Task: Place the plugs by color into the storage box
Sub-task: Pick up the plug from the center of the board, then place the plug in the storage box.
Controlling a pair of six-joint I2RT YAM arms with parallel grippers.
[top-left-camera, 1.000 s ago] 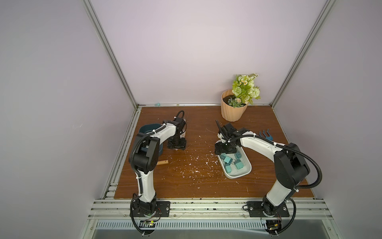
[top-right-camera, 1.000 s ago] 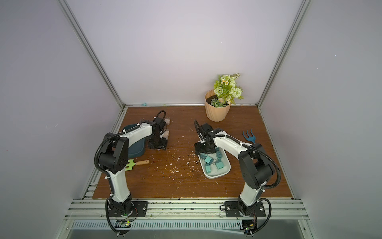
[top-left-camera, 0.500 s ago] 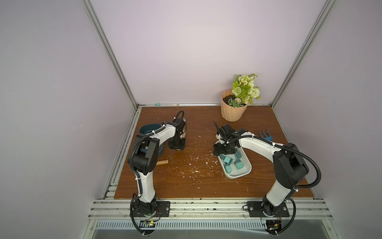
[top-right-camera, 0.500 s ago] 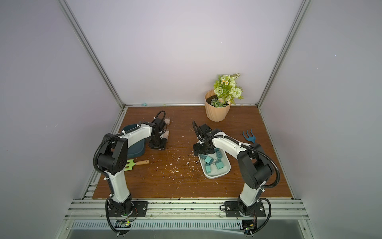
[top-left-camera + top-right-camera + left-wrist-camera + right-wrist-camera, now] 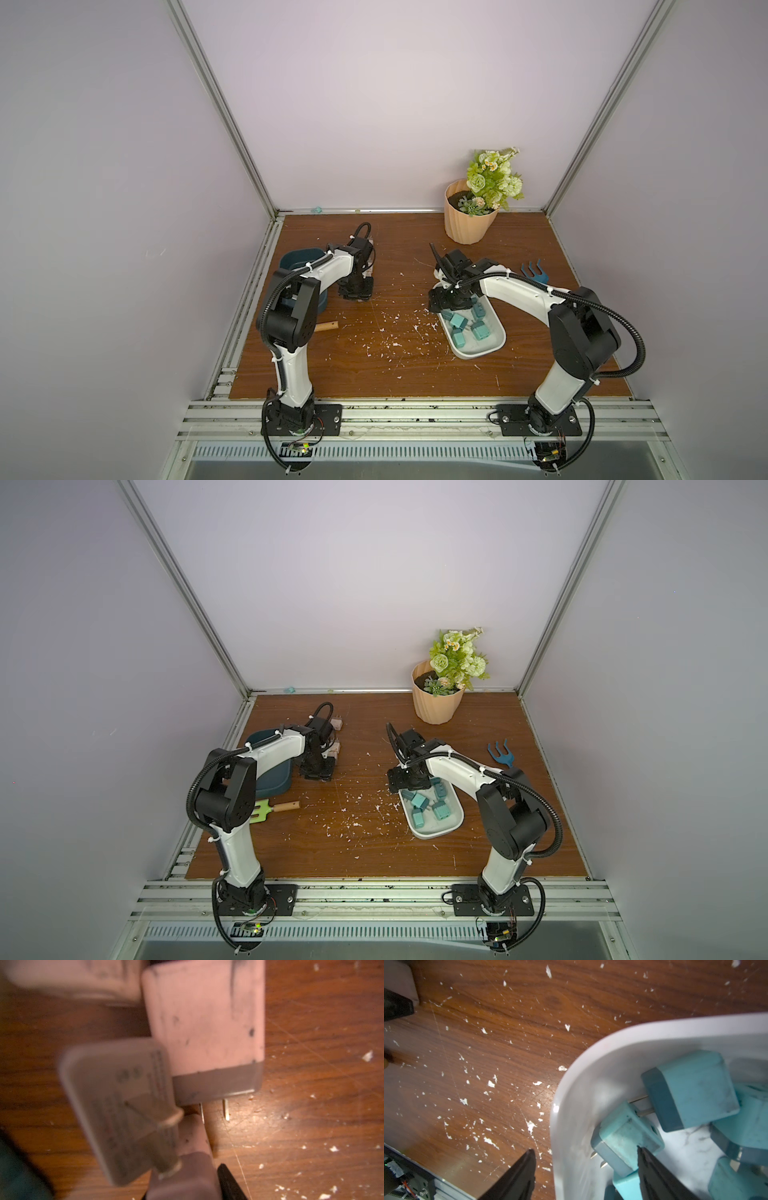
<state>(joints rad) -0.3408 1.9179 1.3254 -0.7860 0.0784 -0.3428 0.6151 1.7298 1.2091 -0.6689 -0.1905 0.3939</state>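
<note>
The left claw (image 5: 355, 290) grips a pink plug (image 5: 187, 1176) at its tips, low over the table (image 5: 311, 1022), apparently to carry it off for sorting. More pink plugs (image 5: 203, 1022) lie just ahead. The right claw (image 5: 584, 1152) hangs open astride the white tray's (image 5: 571, 1084) rim, one jaw above the teal plugs (image 5: 691, 1088) gathered inside.

Pale lilac walls (image 5: 395, 104) are enclosing the brown wood-grain desk (image 5: 374, 374) on three sides, aluminium posts (image 5: 224, 112) running up from its two far corners. A slotted aluminium rail (image 5: 415, 415) is lining the near edge. A peach flowerpot (image 5: 465, 226) is standing by the far right corner. Soft even light is falling throughout.
</note>
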